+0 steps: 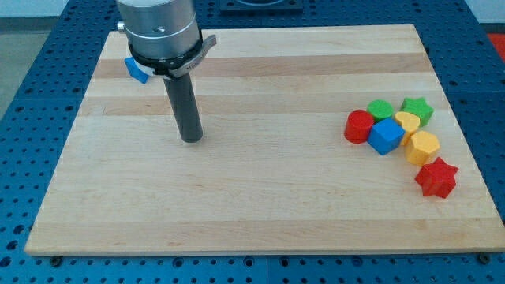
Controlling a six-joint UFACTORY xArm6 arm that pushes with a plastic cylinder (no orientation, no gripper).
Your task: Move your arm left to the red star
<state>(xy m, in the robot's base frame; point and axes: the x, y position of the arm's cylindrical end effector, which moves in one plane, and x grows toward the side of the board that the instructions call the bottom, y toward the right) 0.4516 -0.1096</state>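
Note:
The red star point(436, 177) lies near the view's right edge of the wooden board point(260, 197), at the bottom of a cluster of blocks. My tip point(191, 140) stands on the board at the view's left of centre, far to the left of the red star and apart from every block. The rod rises from the tip to the arm's grey cylinder at the view's top.
The cluster above the red star holds a red cylinder point(359, 126), a blue cube point(386, 136), a green cylinder point(381, 109), a green star point(417, 110), a yellow heart point(408, 122) and a yellow hexagon point(421, 147). A blue block point(137, 70) lies partly hidden behind the arm at top left.

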